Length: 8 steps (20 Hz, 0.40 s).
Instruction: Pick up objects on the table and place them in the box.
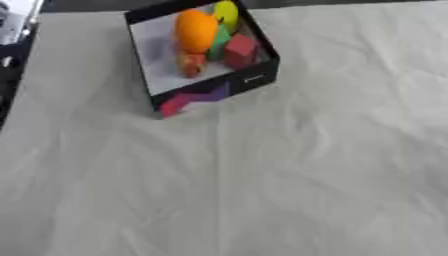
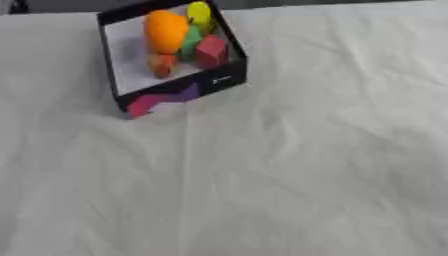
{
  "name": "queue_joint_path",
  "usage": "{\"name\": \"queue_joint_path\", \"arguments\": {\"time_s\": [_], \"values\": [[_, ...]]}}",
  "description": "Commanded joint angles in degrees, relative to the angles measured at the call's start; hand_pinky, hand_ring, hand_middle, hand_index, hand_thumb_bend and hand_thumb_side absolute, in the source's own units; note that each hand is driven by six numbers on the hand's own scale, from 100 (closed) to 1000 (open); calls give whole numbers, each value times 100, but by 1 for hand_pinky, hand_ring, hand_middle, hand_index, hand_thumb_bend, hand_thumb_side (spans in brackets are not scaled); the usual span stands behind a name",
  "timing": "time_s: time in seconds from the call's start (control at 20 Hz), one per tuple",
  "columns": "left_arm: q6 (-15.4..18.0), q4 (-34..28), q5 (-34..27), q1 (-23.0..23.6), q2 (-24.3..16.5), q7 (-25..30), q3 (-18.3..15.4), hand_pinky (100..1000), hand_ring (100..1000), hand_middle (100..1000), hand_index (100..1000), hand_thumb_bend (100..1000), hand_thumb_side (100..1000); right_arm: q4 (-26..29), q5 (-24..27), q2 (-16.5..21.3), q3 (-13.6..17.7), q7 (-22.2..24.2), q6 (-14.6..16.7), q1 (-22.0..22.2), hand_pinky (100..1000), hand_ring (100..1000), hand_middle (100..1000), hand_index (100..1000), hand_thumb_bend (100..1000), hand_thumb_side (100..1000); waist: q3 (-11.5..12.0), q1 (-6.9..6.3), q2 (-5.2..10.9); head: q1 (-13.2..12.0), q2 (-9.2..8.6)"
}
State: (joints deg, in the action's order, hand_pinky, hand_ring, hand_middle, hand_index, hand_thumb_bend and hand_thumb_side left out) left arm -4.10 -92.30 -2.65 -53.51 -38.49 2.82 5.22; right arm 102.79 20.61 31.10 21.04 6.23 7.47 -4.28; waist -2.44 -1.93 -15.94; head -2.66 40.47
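We see only part of the left hand, so we cannot tell the fingers' state or which is nearer; the box [image 1: 254, 80] sits far on the cloth [image 1: 289, 190], holding an orange [image 1: 194, 29] and blocks, none loose outside.

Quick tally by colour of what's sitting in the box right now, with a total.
Orange: 2, the large round one and a small one below it
Yellow: 1
Green: 1
Red: 1, a block
Total: 5, all inside the box. Nothing else shows on the cloth, and only part of the left hand is in view.
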Motion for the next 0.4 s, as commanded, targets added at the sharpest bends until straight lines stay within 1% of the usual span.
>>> {"name": "queue_joint_path", "arguments": {"time_s": [0.05,0.2,0.3,0.4], "values": [[-156,-1178,-927,427,-367,-481,-268,858,645,679,799,100,630,153,61,193,100,-63,12,24,821,778,642,904,100,636,47,121,206,132,57],[-126,-1971,-1387,1136,-388,-907,-410,864,655,683,804,100,632,195,96,180,123,-113,20,44,821,780,646,905,100,635,105,142,228,149,71],[43,-2167,-1566,1542,-341,-1110,-491,865,657,685,807,100,638,229,112,167,134,-150,26,53,821,780,648,905,100,634,125,154,238,163,82],[321,-2214,-1692,1947,-262,-1233,-559,872,663,689,811,100,651,263,123,151,141,-185,32,52,820,781,653,905,100,633,138,165,238,165,79]]}}
